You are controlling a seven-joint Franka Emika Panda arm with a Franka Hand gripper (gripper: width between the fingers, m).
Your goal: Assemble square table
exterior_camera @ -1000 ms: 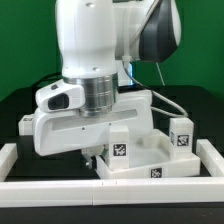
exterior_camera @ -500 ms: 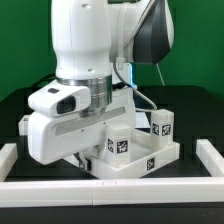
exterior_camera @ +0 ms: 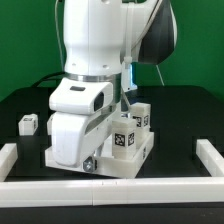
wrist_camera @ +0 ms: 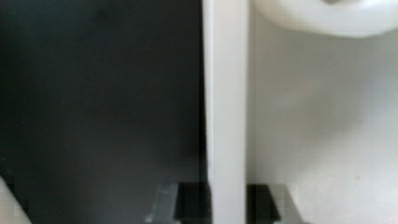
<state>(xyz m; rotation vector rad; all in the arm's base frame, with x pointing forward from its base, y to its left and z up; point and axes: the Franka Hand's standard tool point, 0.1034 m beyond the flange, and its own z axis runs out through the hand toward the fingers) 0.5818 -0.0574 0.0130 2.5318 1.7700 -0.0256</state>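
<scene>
The white square slab (exterior_camera: 137, 160) lies on the black table with tagged white block legs (exterior_camera: 123, 139) standing on it. Another small white leg (exterior_camera: 28, 123) sits alone at the exterior view's left. My gripper (exterior_camera: 95, 161) is low at the slab's near-left edge, mostly hidden under the white hand. In the wrist view my gripper (wrist_camera: 226, 201) is shut on the slab's upright edge wall (wrist_camera: 226, 90), with a black finger (wrist_camera: 191, 201) on each side. The slab's inner face (wrist_camera: 320, 130) and a rounded white part (wrist_camera: 329, 14) show beside it.
Long white border rails run along the front (exterior_camera: 110, 191), the exterior view's left (exterior_camera: 8, 155) and right (exterior_camera: 208, 154). The arm's body covers much of the table's middle. Black table surface (wrist_camera: 98, 110) lies beside the slab's edge.
My hand has turned and shifted toward the exterior view's left, and the slab with the legs on it has turned and slid along with it.
</scene>
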